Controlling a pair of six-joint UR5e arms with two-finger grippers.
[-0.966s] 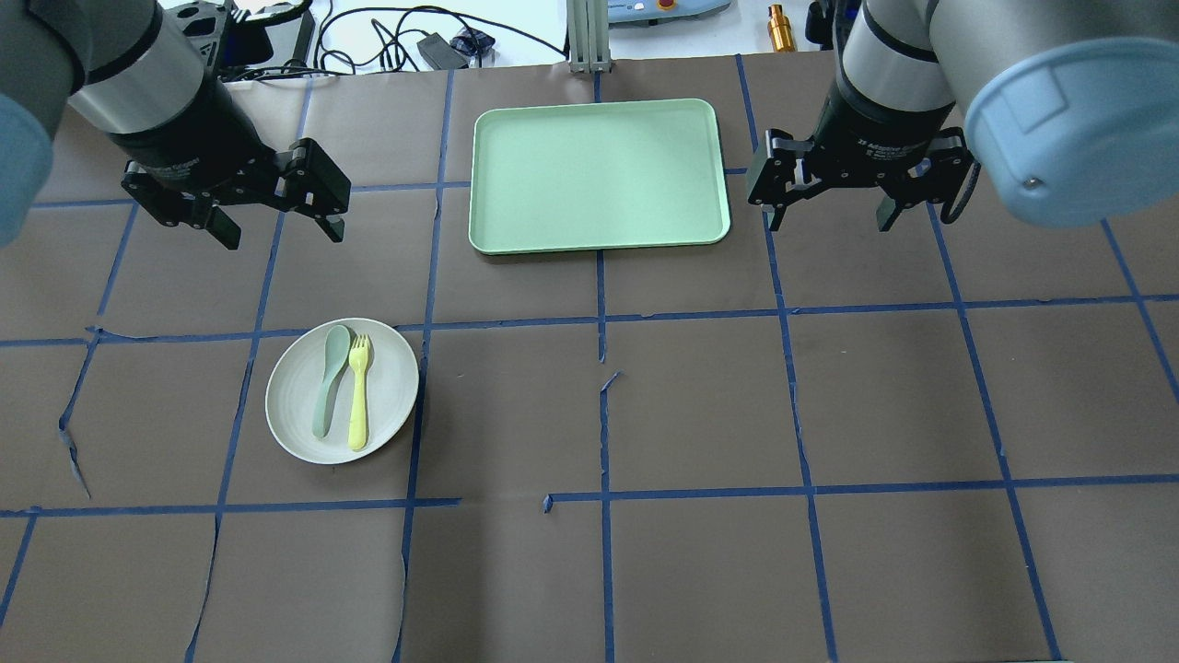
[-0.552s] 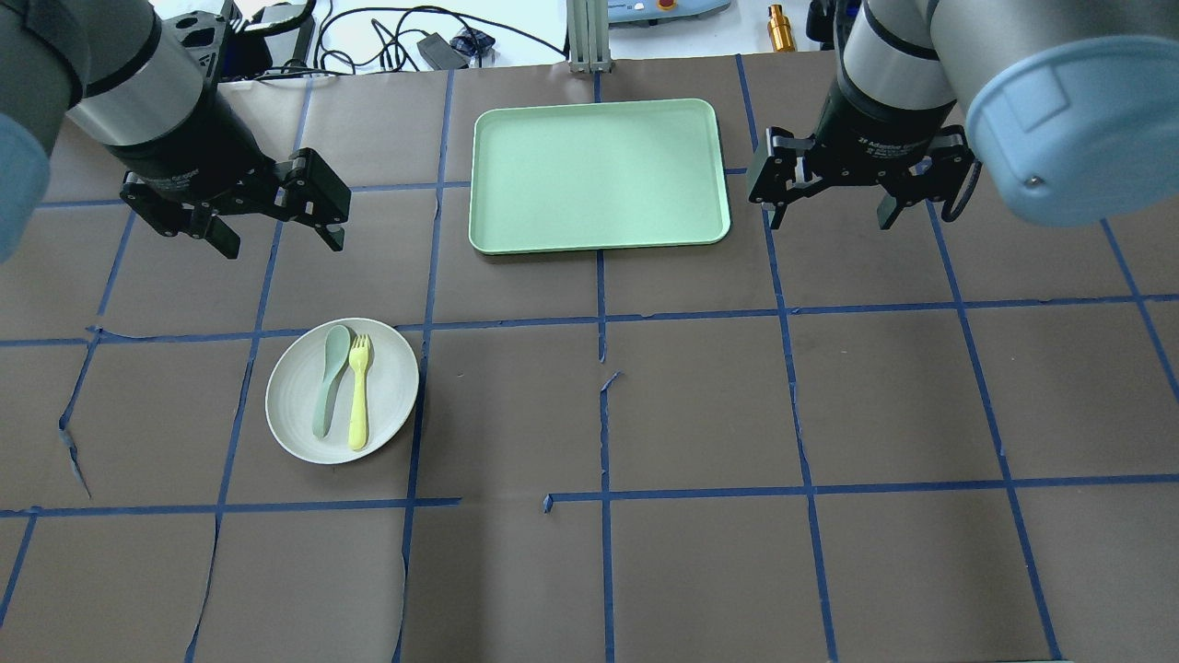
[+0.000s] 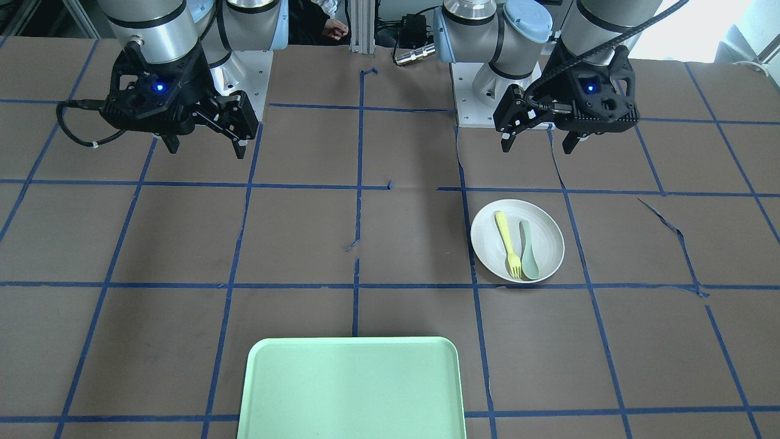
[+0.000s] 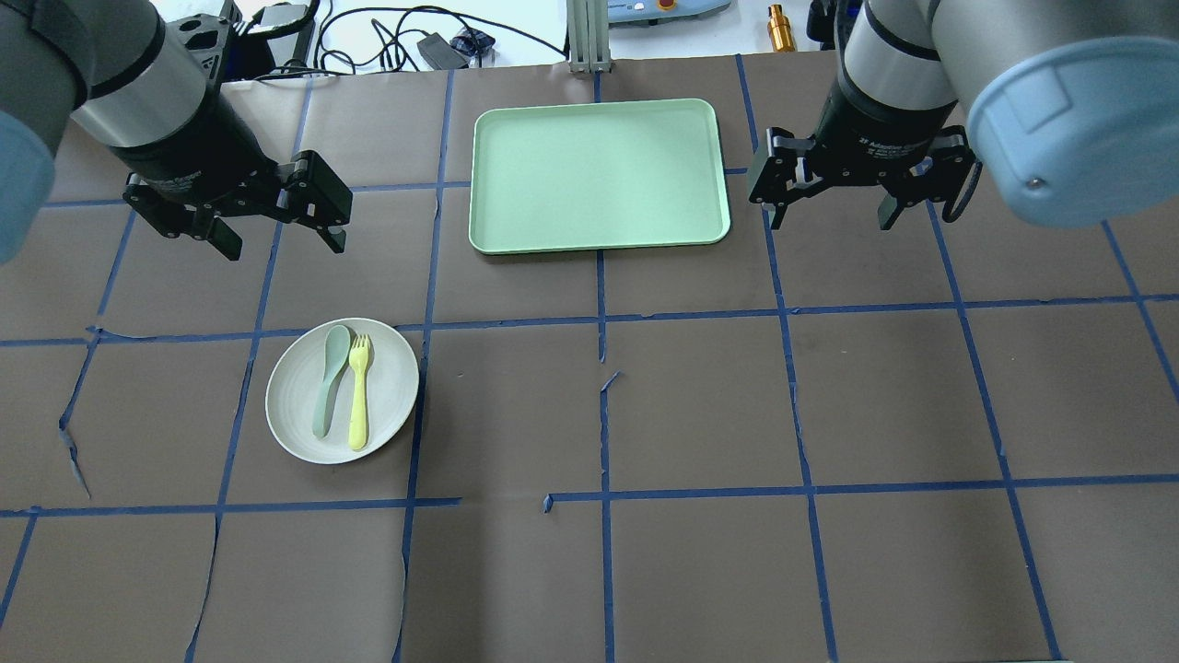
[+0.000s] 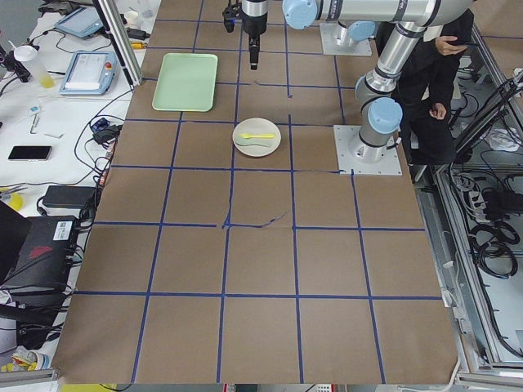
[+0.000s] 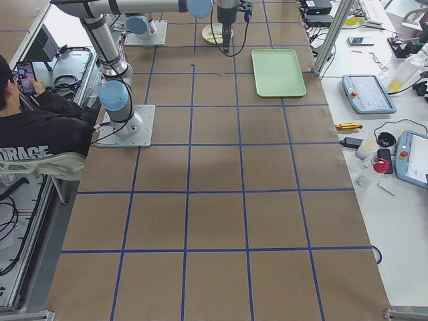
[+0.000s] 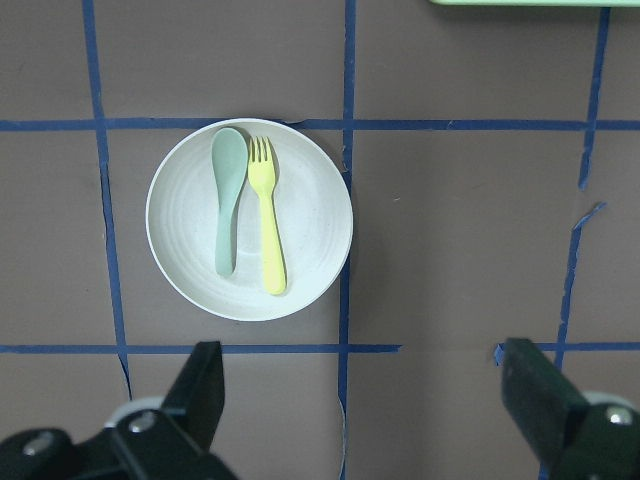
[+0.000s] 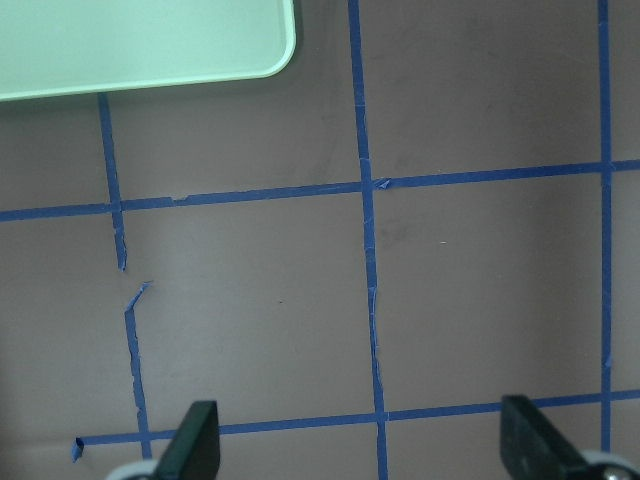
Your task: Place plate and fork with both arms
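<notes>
The round white plate [image 4: 293, 414] lies on the left half of the table; it also shows in the front view [image 3: 545, 241] and the left wrist view [image 7: 310, 225]. On it lie the yellow fork [image 4: 358, 391] and a grey-green spoon [image 4: 329, 379] side by side; the fork also shows in the left wrist view [image 7: 266, 228]. My left gripper [image 4: 281, 241] is open and empty, high above the table, beyond the plate. My right gripper [image 4: 834, 218] is open and empty, to the right of the tray.
A light-green rectangular tray [image 4: 597, 175] lies at the far middle of the table; its corner shows in the right wrist view [image 8: 130, 45]. Blue tape lines cross the brown table cover. Cables and gear lie beyond the far edge.
My left gripper is still open. The right gripper, plate, fork and spoon have not moved.
</notes>
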